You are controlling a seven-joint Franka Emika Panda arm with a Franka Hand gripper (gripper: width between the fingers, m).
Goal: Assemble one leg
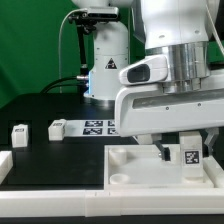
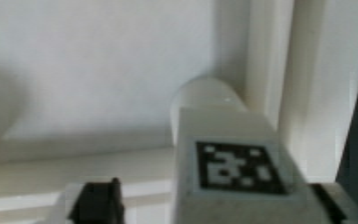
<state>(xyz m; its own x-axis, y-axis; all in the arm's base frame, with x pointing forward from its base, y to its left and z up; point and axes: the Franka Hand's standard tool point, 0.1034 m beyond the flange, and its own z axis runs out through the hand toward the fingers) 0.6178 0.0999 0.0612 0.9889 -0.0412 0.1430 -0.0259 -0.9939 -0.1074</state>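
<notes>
A white leg [image 1: 190, 155] with a black-and-white tag stands between my gripper's fingers, over the near right part of the large white tray [image 1: 128, 166]. My gripper [image 1: 185, 152] hangs straight down over it. In the wrist view the leg [image 2: 229, 140] lies close against one finger, while a clear gap separates it from the other finger [image 2: 99, 201]. The gripper [image 2: 220, 206] is open around the leg. The tray's floor [image 2: 87, 70] and a raised wall [image 2: 309, 60] show behind it. Whether the leg's lower end sits in a socket is hidden.
Two more white legs [image 1: 18, 133] [image 1: 56, 128] lie on the black table at the exterior view's left. The marker board [image 1: 97, 126] lies behind the tray. Another white part [image 1: 4, 166] shows at the left edge. The robot base [image 1: 105, 60] stands at the back.
</notes>
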